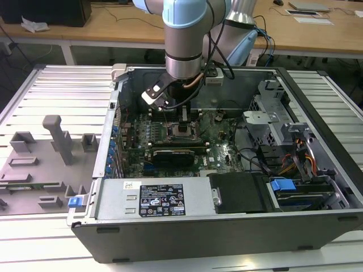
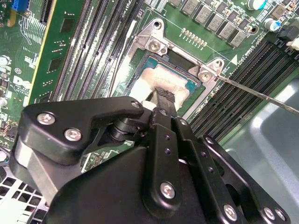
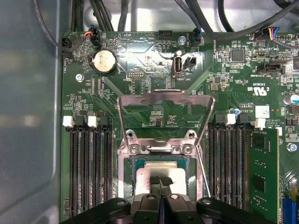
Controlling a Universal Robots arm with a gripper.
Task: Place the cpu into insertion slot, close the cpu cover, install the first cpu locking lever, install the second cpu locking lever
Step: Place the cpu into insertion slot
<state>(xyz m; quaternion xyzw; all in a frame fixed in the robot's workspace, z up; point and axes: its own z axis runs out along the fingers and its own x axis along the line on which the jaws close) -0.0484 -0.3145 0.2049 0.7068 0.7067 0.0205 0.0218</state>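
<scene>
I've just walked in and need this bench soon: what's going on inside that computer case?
The arm's gripper is down at the insertion slot, with its fingertips together over the cpu, which lies in the slot. The cpu cover stands flipped open above the slot, so the chip is in place but the cover is not yet closed.

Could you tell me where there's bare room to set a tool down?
Bare slatted table lies beyond the grey tray and at the exterior view's right of the case. It's crowded around the insertion slot.
</scene>
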